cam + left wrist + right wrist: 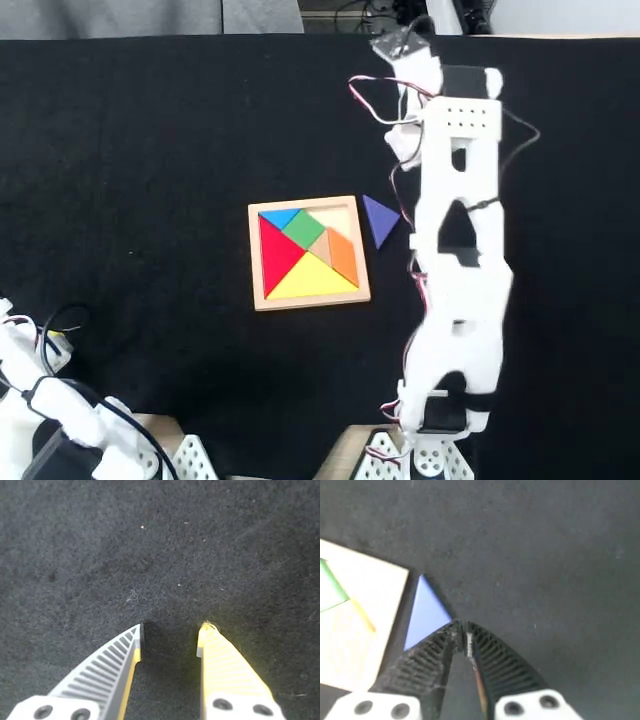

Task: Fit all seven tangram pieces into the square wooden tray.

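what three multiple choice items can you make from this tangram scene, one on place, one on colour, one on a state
1. Where is the loose triangle relative to the tray?
A) inside it
B) on the black cloth beside it
C) stacked on its pieces

2. What colour is the loose triangle?
A) purple
B) yellow
C) red

3. How is the left claw?
A) shut on a piece
B) shut, empty
C) open, empty

Answers:
1 B: it lies flat on the cloth just off the tray's edge.
2 A: the high view shows it purple; yellow and red pieces sit in the tray.
3 C: its fingers stand apart over bare cloth.
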{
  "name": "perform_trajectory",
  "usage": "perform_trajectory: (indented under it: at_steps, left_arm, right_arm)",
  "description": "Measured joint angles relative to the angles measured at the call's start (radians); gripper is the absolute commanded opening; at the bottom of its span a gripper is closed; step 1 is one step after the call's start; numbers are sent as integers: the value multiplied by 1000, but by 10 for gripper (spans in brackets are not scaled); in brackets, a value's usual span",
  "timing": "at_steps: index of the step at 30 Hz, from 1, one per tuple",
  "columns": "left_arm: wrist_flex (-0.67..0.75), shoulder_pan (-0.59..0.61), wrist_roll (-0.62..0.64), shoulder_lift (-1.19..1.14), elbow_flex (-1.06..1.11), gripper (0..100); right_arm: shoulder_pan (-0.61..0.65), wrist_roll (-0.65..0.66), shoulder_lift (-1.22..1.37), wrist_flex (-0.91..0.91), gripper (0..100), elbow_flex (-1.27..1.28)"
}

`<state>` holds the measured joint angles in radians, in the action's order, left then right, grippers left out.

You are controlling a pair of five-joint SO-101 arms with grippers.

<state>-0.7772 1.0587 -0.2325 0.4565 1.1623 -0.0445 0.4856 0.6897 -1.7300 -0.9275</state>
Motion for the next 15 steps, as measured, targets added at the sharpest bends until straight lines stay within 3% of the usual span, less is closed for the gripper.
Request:
perform_trajectory:
  at_steps: [10,15]
  left_arm:
    - [0,0,0,0,0,191]
    - [0,0,0,0,0,191]
  right_arm:
    - [41,-58,-528,17,11,528]
    - [41,-58,-621,221,11,844]
